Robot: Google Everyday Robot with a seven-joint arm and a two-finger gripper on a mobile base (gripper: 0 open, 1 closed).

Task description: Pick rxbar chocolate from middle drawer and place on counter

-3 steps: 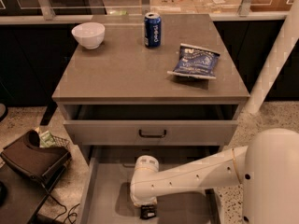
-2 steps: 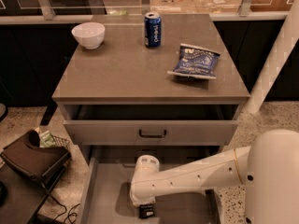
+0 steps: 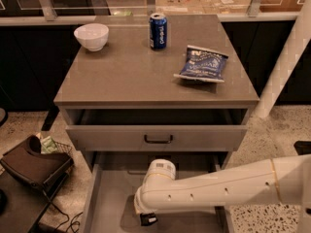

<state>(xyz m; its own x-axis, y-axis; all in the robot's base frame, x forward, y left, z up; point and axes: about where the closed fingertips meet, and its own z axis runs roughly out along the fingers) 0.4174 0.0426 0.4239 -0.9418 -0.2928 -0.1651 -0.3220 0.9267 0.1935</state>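
White arm (image 3: 214,186) reaches from right into open middle drawer (image 3: 107,193), wrist bent down. Its gripper (image 3: 148,219) sits low over drawer floor near front; open or closed, cannot tell. No rxbar chocolate made out; spot under wrist hidden. On counter (image 3: 131,76): white bowl (image 3: 91,36) at back-left corner, blue can (image 3: 158,31) at mid back edge, blue snack bag (image 3: 201,64) near right edge.

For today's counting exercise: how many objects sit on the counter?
3: a white bowl back left, a blue can back centre, a blue snack bag at right. The gripper is down in the open middle drawer; nothing on top looks hidden.
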